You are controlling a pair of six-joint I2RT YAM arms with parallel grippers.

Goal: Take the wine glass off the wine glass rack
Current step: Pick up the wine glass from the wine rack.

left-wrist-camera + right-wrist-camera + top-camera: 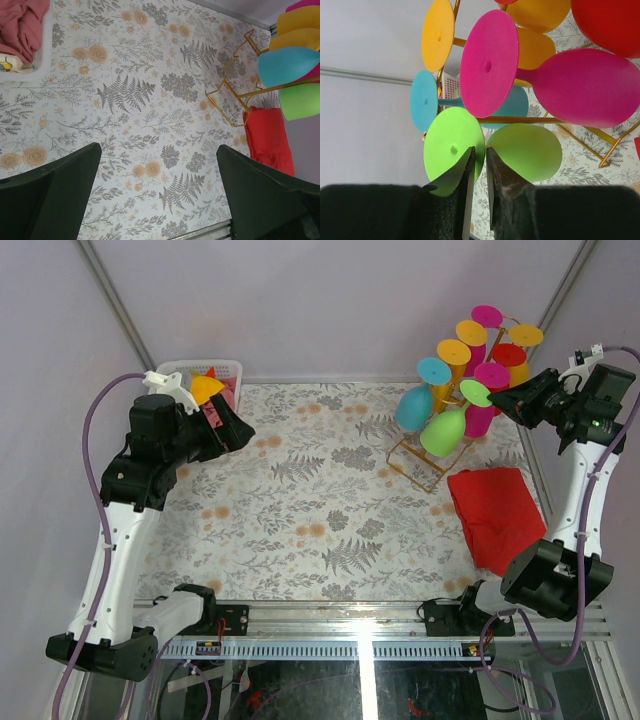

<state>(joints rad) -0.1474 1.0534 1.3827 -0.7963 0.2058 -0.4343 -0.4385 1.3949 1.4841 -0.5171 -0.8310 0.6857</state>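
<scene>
The gold wire wine glass rack (pixel 420 465) stands at the back right with several coloured wine glasses hanging bowl-down from it. The green wine glass (pixel 443 432) hangs at its near side, with its foot (pixel 451 147) and bowl (pixel 527 152) in the lower middle of the right wrist view. My right gripper (pixel 497 400) is at that foot's rim. Its fingers (pixel 480 149) are nearly together, with the rim showing in the narrow gap. Contact is unclear and the stem is hidden. My left gripper (pixel 240 428) hovers wide open (pixel 159 146) over bare tablecloth at the back left.
A pink glass (pixel 580 87), a blue one (pixel 412 408) and yellow and red ones crowd the rack close above the green glass. A folded red cloth (pixel 495 510) lies in front of the rack. A white basket (pixel 230 368) holding a pink cloth (pixel 22 20) sits at the back left.
</scene>
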